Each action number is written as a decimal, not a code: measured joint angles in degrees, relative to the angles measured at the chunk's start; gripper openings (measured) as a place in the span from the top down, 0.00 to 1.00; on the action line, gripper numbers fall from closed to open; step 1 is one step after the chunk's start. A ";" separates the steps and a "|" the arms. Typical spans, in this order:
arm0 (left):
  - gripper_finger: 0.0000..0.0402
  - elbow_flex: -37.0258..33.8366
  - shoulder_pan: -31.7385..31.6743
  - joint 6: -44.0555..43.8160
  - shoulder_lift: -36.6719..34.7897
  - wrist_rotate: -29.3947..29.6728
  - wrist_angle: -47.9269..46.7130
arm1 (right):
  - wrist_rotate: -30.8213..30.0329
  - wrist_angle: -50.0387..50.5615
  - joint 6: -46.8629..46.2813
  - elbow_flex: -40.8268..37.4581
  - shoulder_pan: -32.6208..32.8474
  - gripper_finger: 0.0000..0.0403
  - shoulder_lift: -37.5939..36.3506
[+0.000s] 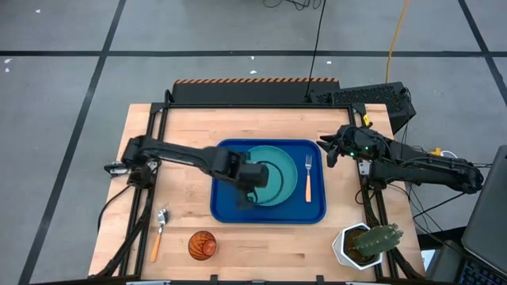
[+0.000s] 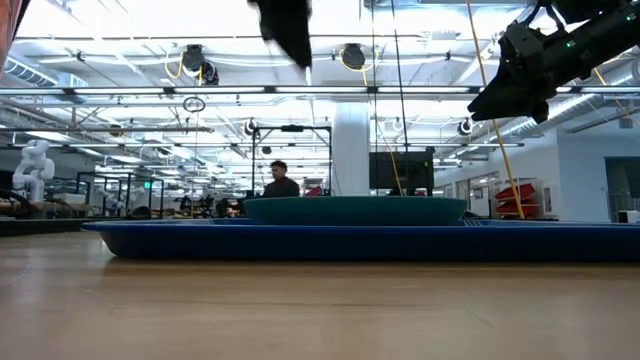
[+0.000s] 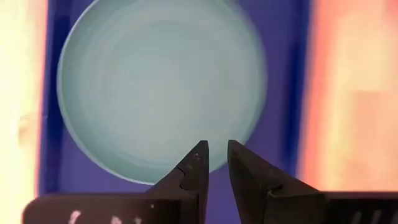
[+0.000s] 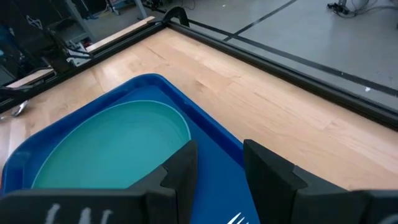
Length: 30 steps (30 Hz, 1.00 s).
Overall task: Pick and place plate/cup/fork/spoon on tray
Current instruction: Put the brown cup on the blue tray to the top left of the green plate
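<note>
The teal plate [image 1: 281, 170] lies flat in the blue tray [image 1: 230, 215], and the fork [image 1: 308, 176] lies on the tray floor to the plate's right. My left gripper [image 3: 217, 152] hangs high over the plate's near-left rim, its fingers a narrow gap apart and empty. My right gripper [image 4: 217, 155] is open and empty above the tray's far right corner. The spoon [image 1: 158, 232] and the amber cup [image 1: 202, 245] rest on the table near the front left.
A white pot with a cactus [image 1: 366, 244] stands at the table's front right. A black frame rail [image 1: 253, 107] runs along the far edge. Bare wood lies left of the tray and along the near edge between the cup and the pot.
</note>
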<state>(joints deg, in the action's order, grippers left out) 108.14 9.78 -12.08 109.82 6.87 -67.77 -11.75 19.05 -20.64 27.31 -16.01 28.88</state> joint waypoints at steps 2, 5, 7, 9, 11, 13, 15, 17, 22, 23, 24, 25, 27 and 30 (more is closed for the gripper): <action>0.84 3.35 0.65 -1.63 -1.10 -4.03 -3.38 | 0.00 -0.03 0.63 0.00 0.00 0.70 0.00; 0.84 8.29 3.62 -3.23 -1.83 -6.97 -9.05 | 0.12 0.14 0.70 0.00 0.00 0.70 0.02; 0.84 10.26 6.11 -4.16 -1.97 -7.21 -12.80 | 1.19 0.11 0.43 0.00 -0.02 0.70 0.00; 0.84 10.68 8.96 -4.61 -2.05 -7.23 -13.73 | 1.88 0.06 0.36 0.00 -0.02 0.70 0.02; 0.84 10.60 12.28 -4.55 -1.86 -8.35 -14.35 | 2.81 -0.36 0.35 0.00 -0.02 0.70 0.02; 0.84 10.60 15.12 -4.43 -0.89 -9.86 -13.81 | 2.93 -0.53 0.35 0.00 -0.02 0.70 0.00; 0.84 10.56 17.66 -5.21 -0.01 -10.32 -14.51 | 2.93 -0.79 0.34 0.00 -0.02 0.70 0.02; 0.84 10.53 19.16 -6.98 0.97 -10.13 -15.26 | 2.96 -0.72 0.15 0.01 -0.02 0.70 0.00; 0.84 10.55 22.34 -8.00 1.91 -9.81 -20.30 | 3.12 -0.36 -0.73 0.00 0.00 0.70 0.02; 0.84 10.57 22.71 -7.89 2.13 -9.83 -21.64 | 3.15 -0.30 -0.73 0.00 0.00 0.70 0.02; 0.84 10.51 23.23 -7.55 2.31 -9.49 -22.54 | 3.23 -0.29 -0.75 0.00 0.00 0.70 0.04; 0.84 9.95 23.46 -6.98 2.38 -9.08 -22.29 | 3.28 -0.31 -0.75 0.00 0.00 0.70 0.03; 0.84 9.03 23.46 -4.82 2.38 -8.77 -21.93 | 3.28 -0.28 -0.75 0.00 0.00 0.70 0.04; 0.84 8.21 23.56 -2.60 2.30 -8.59 -22.09 | 3.30 -0.04 -0.75 0.00 0.00 0.70 0.04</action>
<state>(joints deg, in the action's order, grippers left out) 116.35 33.34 -14.68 112.12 -1.73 -89.86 -8.45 19.00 -21.39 27.31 -16.01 28.93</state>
